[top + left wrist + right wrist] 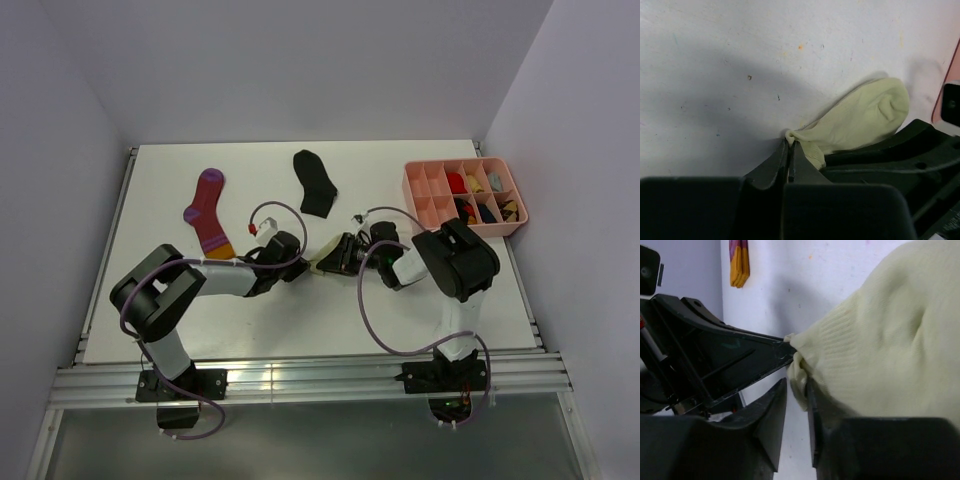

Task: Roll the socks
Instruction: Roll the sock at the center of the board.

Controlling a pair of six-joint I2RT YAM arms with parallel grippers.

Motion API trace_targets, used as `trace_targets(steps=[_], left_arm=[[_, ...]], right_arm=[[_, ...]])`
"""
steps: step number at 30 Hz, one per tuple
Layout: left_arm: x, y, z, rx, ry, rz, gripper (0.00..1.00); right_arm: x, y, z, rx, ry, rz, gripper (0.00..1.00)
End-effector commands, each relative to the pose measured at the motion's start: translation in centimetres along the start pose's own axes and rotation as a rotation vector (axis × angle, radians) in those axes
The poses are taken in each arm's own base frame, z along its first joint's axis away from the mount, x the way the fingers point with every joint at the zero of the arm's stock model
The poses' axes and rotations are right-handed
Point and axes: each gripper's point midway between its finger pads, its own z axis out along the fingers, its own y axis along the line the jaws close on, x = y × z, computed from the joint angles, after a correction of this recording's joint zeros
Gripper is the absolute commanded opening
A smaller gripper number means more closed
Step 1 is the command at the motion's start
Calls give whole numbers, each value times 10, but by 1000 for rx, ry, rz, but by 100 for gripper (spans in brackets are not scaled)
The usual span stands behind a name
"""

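The cream sock [860, 117] sits at mid-table, just ahead of the two arms.

I see it pale yellow-green, ribbed at the cuff, rounded at the toe and bunched to a point at one edge; the left gripper [791, 147] is clamped tight on that bunched edge; the right gripper [796, 395] has its jaws parted a little, a fold of the sock sitting in the gap; the black sock [315, 183] lies flat further back; the magenta sock [208, 212], purple-striped with an orange cuff, lies to its left; at the far right the pink tray [418, 180] holds small rolled bundles, red, yellow, dark and grey-blue, in its right-hand compartments.
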Motion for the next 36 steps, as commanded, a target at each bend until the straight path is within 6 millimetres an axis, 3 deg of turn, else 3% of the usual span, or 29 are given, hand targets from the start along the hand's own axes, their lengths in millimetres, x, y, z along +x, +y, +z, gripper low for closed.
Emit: trace_targets(steps=[1,9,14,18,36], left_arm=[[-3,7,-4,-55,-3,57,0],[-8,7,-9,-113,5,141,0],[-11,8,-15,-131,5,161,0],[-15,6,-18,-133,-1,170,0],[-14,3,-21,-125,11,177,0]], right_arm=[[-1,-17,-7,130,-8,-106,33],[-14,8,-19,238,-85,-455,51],[-13,26,-12,294,-126,-689,48],[3,40,1,279,-117,-840,47],[9,60,19,253,-147,-1011,47]])
